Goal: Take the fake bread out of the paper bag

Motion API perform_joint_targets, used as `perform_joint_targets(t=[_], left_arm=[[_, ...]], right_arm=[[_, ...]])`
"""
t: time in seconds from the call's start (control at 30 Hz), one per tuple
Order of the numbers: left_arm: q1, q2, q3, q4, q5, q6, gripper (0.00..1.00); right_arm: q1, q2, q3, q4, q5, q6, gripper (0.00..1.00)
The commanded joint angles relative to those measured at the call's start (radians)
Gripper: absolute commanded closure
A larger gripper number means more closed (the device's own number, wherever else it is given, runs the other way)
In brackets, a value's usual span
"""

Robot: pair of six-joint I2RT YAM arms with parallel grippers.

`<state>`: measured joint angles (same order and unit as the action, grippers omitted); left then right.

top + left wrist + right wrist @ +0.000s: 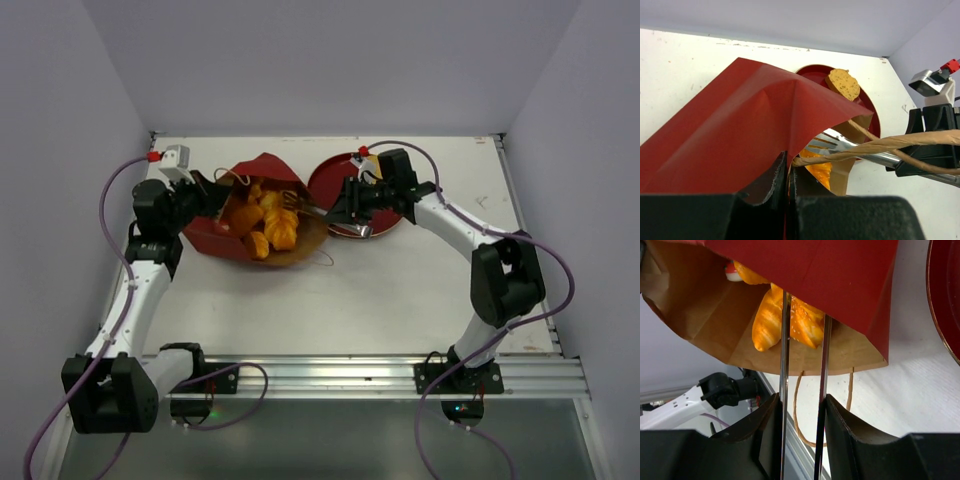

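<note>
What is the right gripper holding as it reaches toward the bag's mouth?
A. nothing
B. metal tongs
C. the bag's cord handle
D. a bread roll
B. In the left wrist view the slotted ends of metal tongs point into the open paper bag, their handle running back to the right gripper; the right wrist view shows metal clamped between the fingers.

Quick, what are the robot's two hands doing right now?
Left hand: shut on the paper bag, pinching its red edge.
Right hand: shut on metal tongs that reach into the bag toward the fake bread.
</note>
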<state>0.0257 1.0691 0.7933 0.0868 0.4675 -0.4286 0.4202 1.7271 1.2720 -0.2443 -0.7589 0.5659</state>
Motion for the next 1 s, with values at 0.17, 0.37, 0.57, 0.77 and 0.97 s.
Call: perform_joint_targets(t=[0.17, 0.37, 0.57, 0.77, 0.97], left_arm=[[0.006, 0.015, 0.133, 0.008, -0.02, -0.039, 0.93], [0.02, 0.045, 0.158, -0.005, -0.043, -0.032, 0.93], [0.028, 0.084, 0.184, 0.001, -0.038, -0.035, 0.93], [0.028, 0.1, 0.184, 0.014, -0.03, -0.05, 0.93], [0.031, 0.114, 0.196, 0.01, -0.032, -0.055, 0.93]], right_arm=[[-0.003, -0.096, 0.181, -0.133, -0.068, -0.081, 1.0], [-0.001, -0.121, 0.236, -0.232, -0.051, -0.176, 1.0], [-0.001, -0.12, 0.253, -0.329, -0.046, -0.268, 1.0], [-0.001, -0.129, 0.267, -0.366, -0.043, -0.336, 1.0], [-0.001, -0.181, 0.257, -0.36, -0.123, -0.406, 1.0]])
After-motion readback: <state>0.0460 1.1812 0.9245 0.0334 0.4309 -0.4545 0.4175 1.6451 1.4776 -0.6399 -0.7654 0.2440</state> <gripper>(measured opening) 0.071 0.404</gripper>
